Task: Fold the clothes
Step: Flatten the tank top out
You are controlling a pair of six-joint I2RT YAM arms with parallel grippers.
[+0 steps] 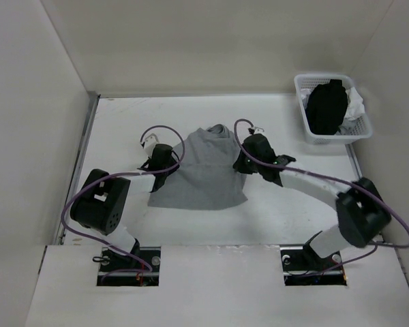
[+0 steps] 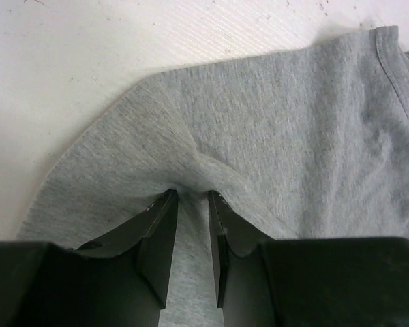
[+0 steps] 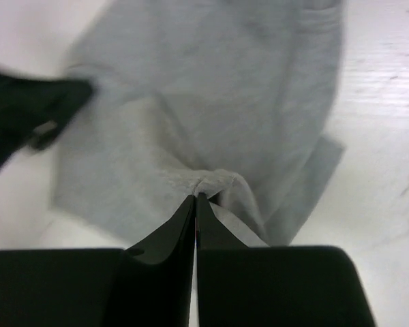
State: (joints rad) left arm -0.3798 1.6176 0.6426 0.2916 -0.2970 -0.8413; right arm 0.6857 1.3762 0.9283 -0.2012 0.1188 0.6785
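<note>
The clothes, a heather-grey T-shirt, lie partly folded in the middle of the white table, collar toward the back. My left gripper is at the shirt's left edge. In the left wrist view its jaws stand a little apart with a fold of grey fabric between them, and creases run out from the tips. At the shirt's right edge sits my right gripper. Its jaws are pressed together on a small raised pinch of the grey fabric.
A white basket stands at the back right and holds a black garment and a white cloth. White walls enclose the table on three sides. The left arm shows as a dark shape in the right wrist view.
</note>
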